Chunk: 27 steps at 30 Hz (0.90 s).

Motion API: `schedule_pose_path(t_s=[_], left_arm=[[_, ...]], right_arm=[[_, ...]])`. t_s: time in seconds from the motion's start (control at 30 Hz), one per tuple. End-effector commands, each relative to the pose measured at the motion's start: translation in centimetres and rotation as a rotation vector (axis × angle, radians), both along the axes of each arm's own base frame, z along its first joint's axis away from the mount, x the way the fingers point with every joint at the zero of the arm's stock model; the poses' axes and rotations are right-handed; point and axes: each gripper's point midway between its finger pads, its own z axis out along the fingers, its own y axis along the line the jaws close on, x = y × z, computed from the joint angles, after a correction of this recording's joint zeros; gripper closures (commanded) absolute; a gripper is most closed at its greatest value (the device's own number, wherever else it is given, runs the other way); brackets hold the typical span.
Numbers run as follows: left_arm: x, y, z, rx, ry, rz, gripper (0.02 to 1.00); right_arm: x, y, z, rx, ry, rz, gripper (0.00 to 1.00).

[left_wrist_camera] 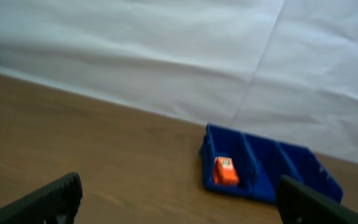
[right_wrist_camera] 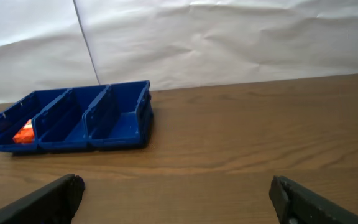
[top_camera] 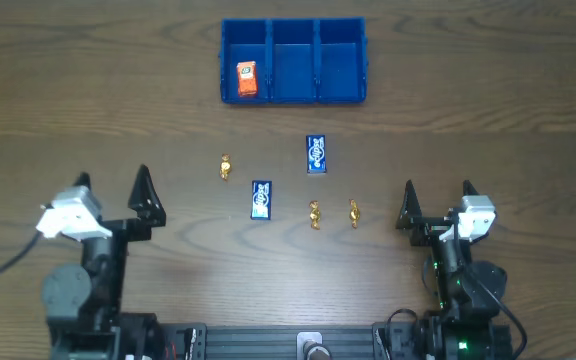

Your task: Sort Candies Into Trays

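Five candies lie loose in the middle of the tabletop: a far blue bar nearest the tray, a near blue bar closer to the arms, a left gold candy by itself, and a middle gold candy and right gold candy close together but not touching. An orange candy sits in the left compartment of the blue tray; its other two compartments hold nothing. The left hand and right hand stand wide open near their bases, gripping nothing. The next pick probably suits the right hand: take the right gold candy, come straight down with the fingers across the wrapper's narrow middle, avoid nudging its neighbour, and release low in a compartment kept for gold alone.
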Motion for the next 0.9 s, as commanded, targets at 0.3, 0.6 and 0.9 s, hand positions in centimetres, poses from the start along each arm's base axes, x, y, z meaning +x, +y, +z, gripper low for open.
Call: schedule_pose_path(t_s=[0.3,0.6,0.9], left_arm=[[0.7,-0.4,-11.2,0.014,0.119,-0.027,0.02],[0.7,-0.4,-11.3,0.015,0.121,-0.027,0.02],[0.7,-0.4,-11.3,0.015,0.122,-0.027,0.02]], right_arm=[[0.0,0.1,-0.1,-0.014,0.002,0.006,0.003],[0.0,0.1,-0.1,-0.014,0.002,0.006,0.003],[0.0,0.1,-0.1,-0.014,0.002,0.006,0.003]])
